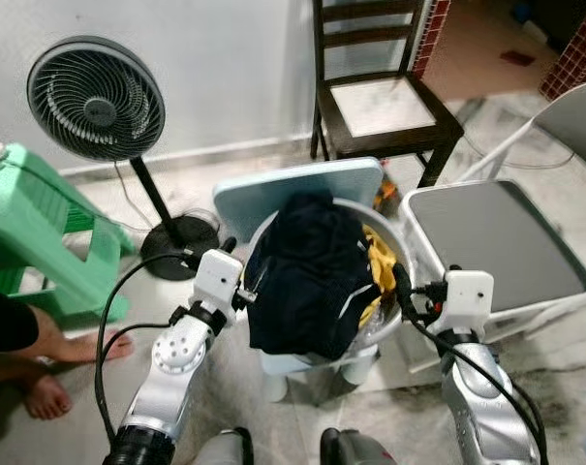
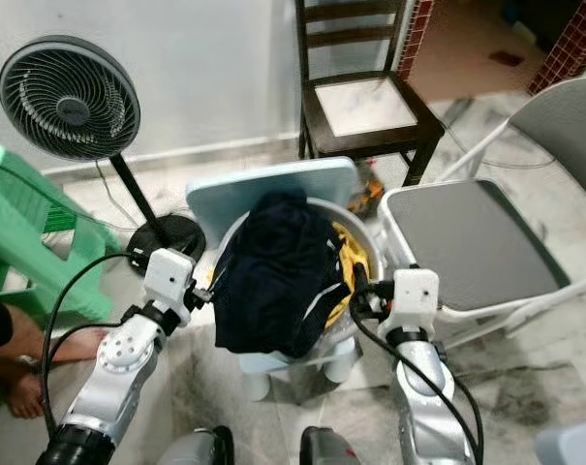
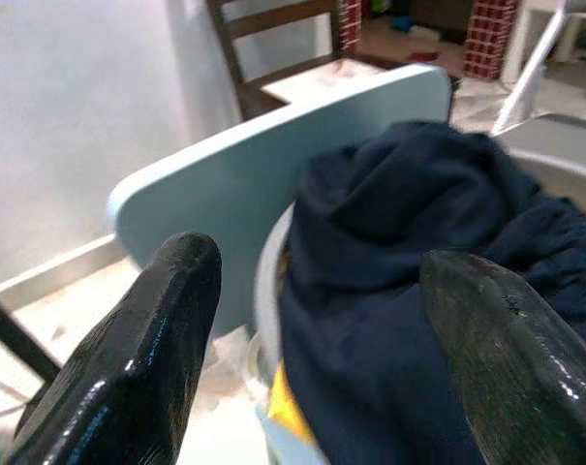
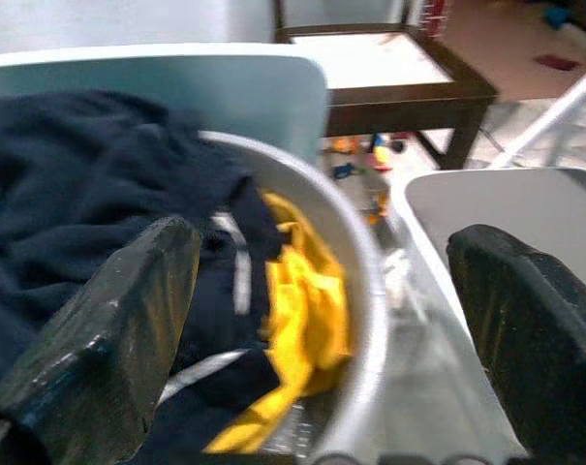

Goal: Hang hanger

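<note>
Jaws of both the left gripper and right gripper stand released, flanking the basin of dark clothes; with no hanger visible, either might snag cloth instead.

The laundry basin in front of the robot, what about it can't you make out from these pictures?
- Contents under the dark navy garment: it drapes over the basin, covering all but a bit of yellow cloth.
- A hanger: none can be made out; it may be buried.
- What the basin stands on: mostly covered by garment and basin in the eye views.
- Right wrist view: blurred; items on the floor beyond the rim are unreadable.
</note>
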Controlling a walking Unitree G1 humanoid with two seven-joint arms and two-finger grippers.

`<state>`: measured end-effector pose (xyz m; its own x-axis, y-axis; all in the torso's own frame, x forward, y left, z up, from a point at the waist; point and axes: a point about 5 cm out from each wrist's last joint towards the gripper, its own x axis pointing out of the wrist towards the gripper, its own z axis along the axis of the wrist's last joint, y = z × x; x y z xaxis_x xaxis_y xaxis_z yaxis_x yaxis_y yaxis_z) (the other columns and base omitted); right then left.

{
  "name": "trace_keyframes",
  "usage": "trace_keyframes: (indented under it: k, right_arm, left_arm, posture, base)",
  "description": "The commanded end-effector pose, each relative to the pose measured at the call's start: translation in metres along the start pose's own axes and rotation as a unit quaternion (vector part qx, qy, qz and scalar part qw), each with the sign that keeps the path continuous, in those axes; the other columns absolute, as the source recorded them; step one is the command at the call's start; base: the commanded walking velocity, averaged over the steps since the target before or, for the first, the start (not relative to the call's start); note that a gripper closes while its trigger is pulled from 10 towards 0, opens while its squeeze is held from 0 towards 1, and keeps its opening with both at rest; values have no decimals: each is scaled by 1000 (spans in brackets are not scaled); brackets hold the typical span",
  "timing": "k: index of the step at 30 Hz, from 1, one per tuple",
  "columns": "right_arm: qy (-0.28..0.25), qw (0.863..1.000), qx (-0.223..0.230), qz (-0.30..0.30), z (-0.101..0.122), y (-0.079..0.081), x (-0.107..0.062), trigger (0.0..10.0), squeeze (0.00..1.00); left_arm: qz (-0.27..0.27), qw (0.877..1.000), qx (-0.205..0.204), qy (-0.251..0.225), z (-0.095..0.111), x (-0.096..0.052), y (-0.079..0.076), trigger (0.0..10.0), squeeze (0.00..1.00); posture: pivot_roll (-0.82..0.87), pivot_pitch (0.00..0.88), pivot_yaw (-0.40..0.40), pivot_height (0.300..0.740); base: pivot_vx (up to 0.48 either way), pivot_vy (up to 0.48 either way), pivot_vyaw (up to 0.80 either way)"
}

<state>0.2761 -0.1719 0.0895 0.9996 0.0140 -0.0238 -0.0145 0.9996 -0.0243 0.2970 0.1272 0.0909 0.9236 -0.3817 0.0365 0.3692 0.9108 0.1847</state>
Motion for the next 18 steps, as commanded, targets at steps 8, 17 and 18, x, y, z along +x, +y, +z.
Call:
trace_keyframes:
  k: [8, 17, 18]
  right_arm:
    - [7, 1000, -9, -10, 0, -8, -4, 10000, 0]
    - [2, 1000, -20, 0, 4, -8, -6, 10000, 0]
    - [1, 1000, -21, 1, 5, -7, -6, 10000, 0]
  left_arm:
    - [-51, 998, 21, 32, -11, 4, -14, 10000, 0]
    - [-148, 983, 75, 79, -23, 14, -42, 10000, 0]
    - [-158, 981, 80, 85, -25, 14, -45, 10000, 0]
  posture:
    - [66, 263, -10, 740]
    - [38, 279, -26, 740]
    - [34, 283, -25, 740]
  base:
    - [0, 0, -508]
    - [0, 0, -144]
    - [0, 0, 0]
